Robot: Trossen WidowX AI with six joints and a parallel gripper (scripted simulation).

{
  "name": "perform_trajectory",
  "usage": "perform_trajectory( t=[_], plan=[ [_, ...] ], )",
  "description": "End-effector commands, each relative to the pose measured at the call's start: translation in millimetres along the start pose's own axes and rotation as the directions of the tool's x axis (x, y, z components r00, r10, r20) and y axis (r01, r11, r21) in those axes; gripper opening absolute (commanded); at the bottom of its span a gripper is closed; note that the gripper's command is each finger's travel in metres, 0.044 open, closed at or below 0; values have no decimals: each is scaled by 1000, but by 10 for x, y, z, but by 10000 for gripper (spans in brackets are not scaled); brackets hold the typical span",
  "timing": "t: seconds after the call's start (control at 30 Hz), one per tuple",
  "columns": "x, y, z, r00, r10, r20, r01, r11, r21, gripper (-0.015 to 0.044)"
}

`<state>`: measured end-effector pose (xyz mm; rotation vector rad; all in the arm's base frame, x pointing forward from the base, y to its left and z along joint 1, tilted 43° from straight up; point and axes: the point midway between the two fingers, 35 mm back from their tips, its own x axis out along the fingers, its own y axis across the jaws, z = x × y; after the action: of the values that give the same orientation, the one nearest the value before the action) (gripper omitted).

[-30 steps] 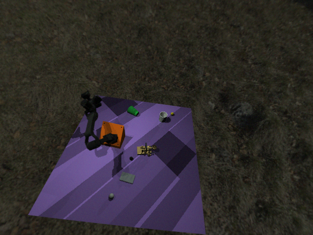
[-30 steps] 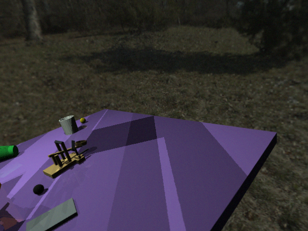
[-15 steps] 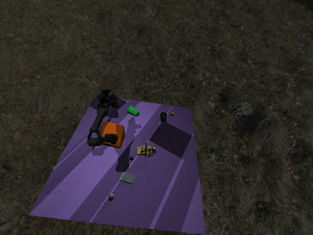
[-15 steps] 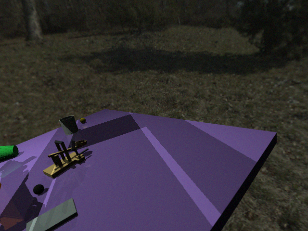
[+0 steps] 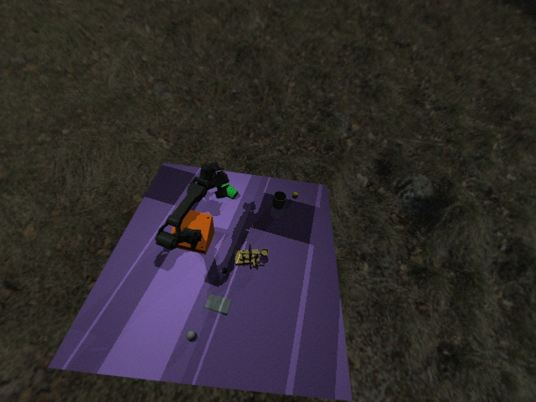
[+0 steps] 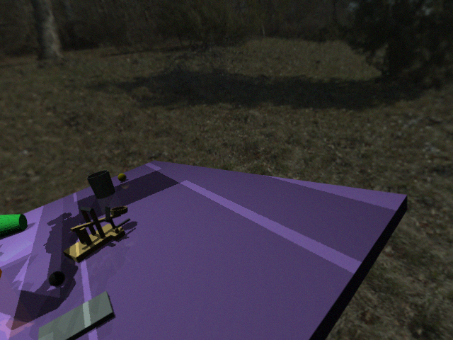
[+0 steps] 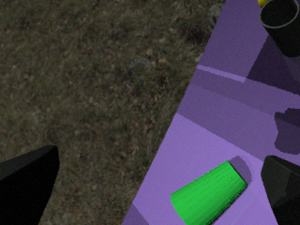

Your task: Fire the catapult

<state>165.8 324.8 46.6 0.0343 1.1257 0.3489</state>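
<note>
1 pale ball (image 5: 191, 335) is seen nearest in the top view, resting on the purple table (image 5: 260, 346) (image 6: 238, 256) (image 7: 164, 173). Beyond it, 1 flat grey slab (image 5: 218, 304) (image 6: 78, 316) is laid on the table, crossed by a thin strip of light. Farther on, 1 black ball (image 5: 224, 270) (image 6: 56, 278) is found in shadow, between the slab and the wooden catapult (image 5: 247, 258) (image 6: 86, 239). The catapult is stood upright on its base, its round cup turned away from the orange block (image 5: 201, 224) (image 6: 0, 273). Over that block the folded black arm (image 5: 190, 203) is stretched toward the far edge.

At its end the gripper (image 5: 223, 185) (image 7: 164, 163) is held wide open, its 2 fingers well apart, with nothing gripped. Near it, 1 green tapered cylinder (image 5: 232, 191) (image 6: 13, 224) (image 7: 208, 193) is laid on its side. Farther across, the mug (image 5: 279, 200) (image 6: 101, 184) (image 7: 287, 39) is stood upright, darkened by shade. Just beside it, 1 yellow ball (image 5: 295, 194) (image 6: 122, 177) (image 7: 262, 2) is set on the table. Which of the 3 balls is meant for loading cannot be told; all 3 are placed apart from the catapult.
</note>
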Motion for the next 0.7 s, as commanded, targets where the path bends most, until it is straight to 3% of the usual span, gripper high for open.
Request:
perform_trajectory(
  t=[0.0,0.23,0.67],
  plan=[
    [59,-342,243,993,-118,5,118,993,-9,440],
    [98,-1082,558,938,-344,-38,344,939,-25,440],
    [-50,-2278,764,765,-606,-219,603,793,-87,440]
  ],
)
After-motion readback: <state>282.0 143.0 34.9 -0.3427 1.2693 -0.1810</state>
